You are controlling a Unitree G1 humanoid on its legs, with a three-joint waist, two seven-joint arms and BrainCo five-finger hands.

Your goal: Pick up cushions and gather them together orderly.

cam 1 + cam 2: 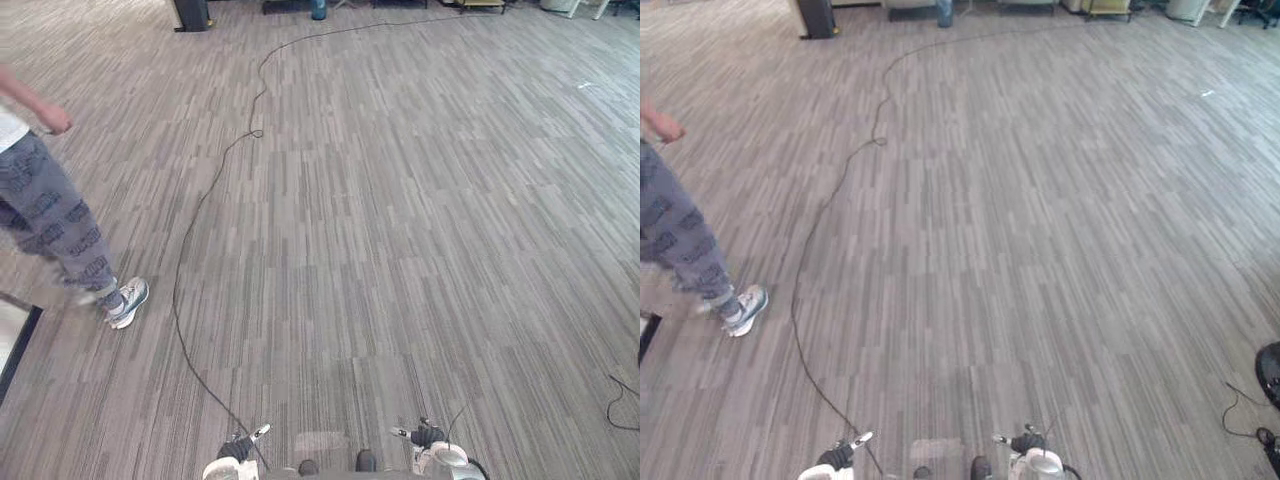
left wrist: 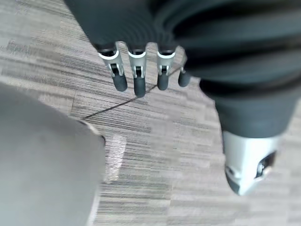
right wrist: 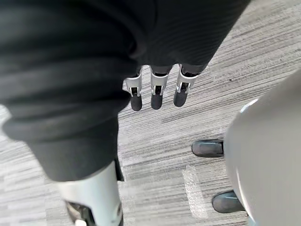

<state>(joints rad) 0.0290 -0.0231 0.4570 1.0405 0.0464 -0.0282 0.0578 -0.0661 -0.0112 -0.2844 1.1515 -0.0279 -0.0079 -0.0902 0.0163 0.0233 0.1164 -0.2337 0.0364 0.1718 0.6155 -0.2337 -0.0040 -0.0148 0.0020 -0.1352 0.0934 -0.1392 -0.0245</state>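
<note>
My left hand hangs at my side above the grey striped carpet, its fingers straight and relaxed with nothing in them. My right hand hangs the same way on the other side, fingers straight and empty. From the head camera both hands appear at the near edge, the left hand and the right hand, a short way apart.
A person in patterned grey trousers and a pale shoe steps at the left. A dark-framed panel lies at the left edge. A dark stand base and furniture line the far wall. A black object sits at the right.
</note>
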